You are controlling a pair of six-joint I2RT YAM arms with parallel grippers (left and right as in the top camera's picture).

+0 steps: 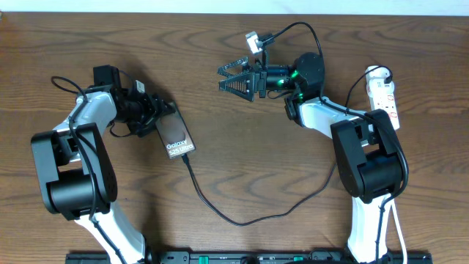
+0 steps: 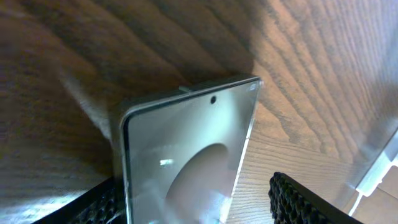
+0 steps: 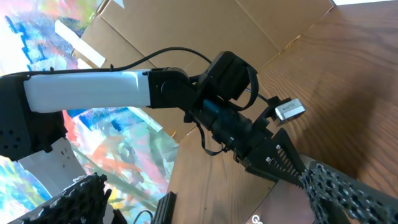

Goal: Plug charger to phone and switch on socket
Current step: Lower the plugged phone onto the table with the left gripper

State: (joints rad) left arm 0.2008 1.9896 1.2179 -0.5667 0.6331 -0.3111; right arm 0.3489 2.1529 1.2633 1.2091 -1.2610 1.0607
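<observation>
Phone braced, cable at its port, switch not yet pressed
My left gripper (image 1: 155,119) sits partly open astride the top end of the phone (image 1: 176,136), I judge to brace it; whether it actually pinches I cannot tell. The black cable (image 1: 242,220) meets the phone's lower end. My right gripper (image 1: 220,78) hangs wide open and empty, well apart from the power strip (image 1: 384,94) on the far right

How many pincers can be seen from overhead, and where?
2. The left pincer straddles one end of the phone on the left; the right pincer stands open and empty near the middle. None seems hidden.
</observation>
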